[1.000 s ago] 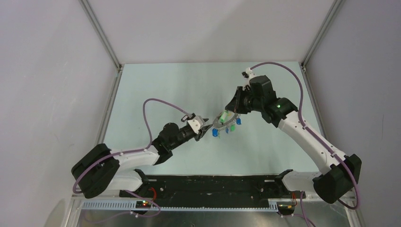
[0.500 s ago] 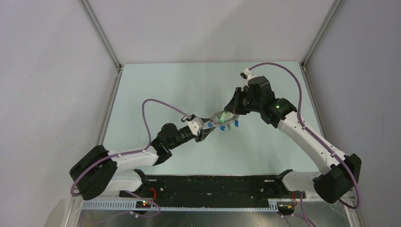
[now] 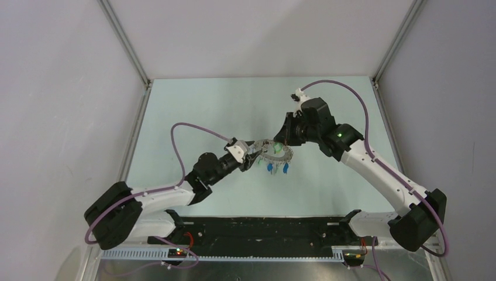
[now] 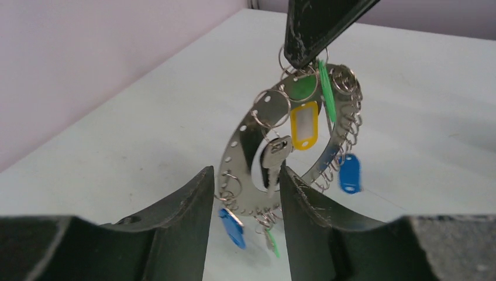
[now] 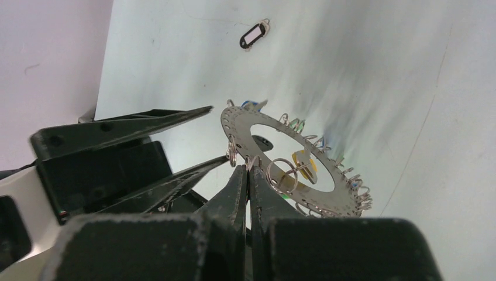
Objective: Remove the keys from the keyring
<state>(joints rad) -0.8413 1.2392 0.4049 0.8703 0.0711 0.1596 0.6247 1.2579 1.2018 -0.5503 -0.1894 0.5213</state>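
The keyring [image 4: 238, 153] has its lowest arc showing between the left fingers [image 4: 181, 228]. In the right wrist view the right fingers [image 5: 234, 196] cover the keyring's near rim. From above, the keys [image 3: 278, 168] hanging under it are too small to count.

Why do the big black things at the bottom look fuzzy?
Left wrist view: the left fingers sit right by the lens, so they blur, while the keyring looks sharp. Right wrist view: the right fingers blur likewise.
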